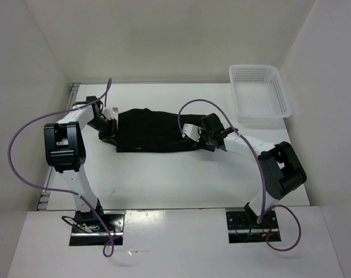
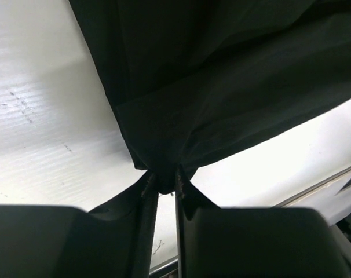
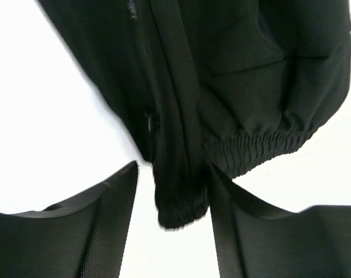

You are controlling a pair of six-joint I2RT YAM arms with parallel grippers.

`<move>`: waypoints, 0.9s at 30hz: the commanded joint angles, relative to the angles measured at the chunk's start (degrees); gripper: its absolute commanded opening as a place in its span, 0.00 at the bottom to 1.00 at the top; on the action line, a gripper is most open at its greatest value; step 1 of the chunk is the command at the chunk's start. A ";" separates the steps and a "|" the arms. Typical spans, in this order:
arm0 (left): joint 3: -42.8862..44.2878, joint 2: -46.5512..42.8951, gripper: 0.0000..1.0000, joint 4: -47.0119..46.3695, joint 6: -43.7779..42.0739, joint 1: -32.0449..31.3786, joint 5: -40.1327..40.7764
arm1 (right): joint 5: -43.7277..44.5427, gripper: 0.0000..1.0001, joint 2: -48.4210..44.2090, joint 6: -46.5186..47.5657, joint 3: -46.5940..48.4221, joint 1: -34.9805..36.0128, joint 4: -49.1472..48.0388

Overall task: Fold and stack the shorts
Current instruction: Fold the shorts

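At the middle of the white worktop [image 1: 164,179], the black shorts [image 1: 155,132] stretch as a dark band between the two arms. The left pincer [image 2: 162,188] is narrowed tight onto a bunched corner of the fabric, which fans out taut from the pinch. The right pincer [image 3: 174,226] stands wider at the other end. Its fingers [image 3: 106,231] straddle a folded bit of elastic waistband, and a sliver of white shows on one side, so it does not clamp. A white mesh basket [image 1: 259,92] sits well apart, at the far right corner.
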State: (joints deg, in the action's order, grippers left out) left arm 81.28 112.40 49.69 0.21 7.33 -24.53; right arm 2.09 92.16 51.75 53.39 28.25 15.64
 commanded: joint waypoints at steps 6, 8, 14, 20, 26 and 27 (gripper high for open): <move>-2.26 -3.33 0.35 2.78 -0.21 -0.13 3.97 | -18.70 0.58 -7.88 -10.60 14.28 1.80 6.09; -0.25 -4.02 0.37 5.67 -0.21 -0.13 3.97 | -18.18 0.55 -4.98 -14.03 16.83 4.25 4.58; 8.36 -6.93 0.46 5.78 -0.21 1.46 -5.34 | -9.48 0.22 8.37 -21.16 22.19 6.29 -3.50; 18.63 1.58 0.48 -7.76 -0.21 -1.26 -0.35 | -3.77 0.12 17.95 -21.77 26.76 6.29 -8.69; 25.42 11.52 0.48 -13.30 -0.21 -3.47 3.35 | -3.23 0.12 20.77 -21.78 26.69 6.29 -9.49; 25.95 12.83 0.48 -13.83 -0.21 -4.16 3.35 | -3.23 0.12 20.78 -21.78 26.68 6.29 -9.49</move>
State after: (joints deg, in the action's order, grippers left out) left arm 105.21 122.19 38.92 0.25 4.40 -22.44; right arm -2.24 113.23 31.11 76.82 34.74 10.72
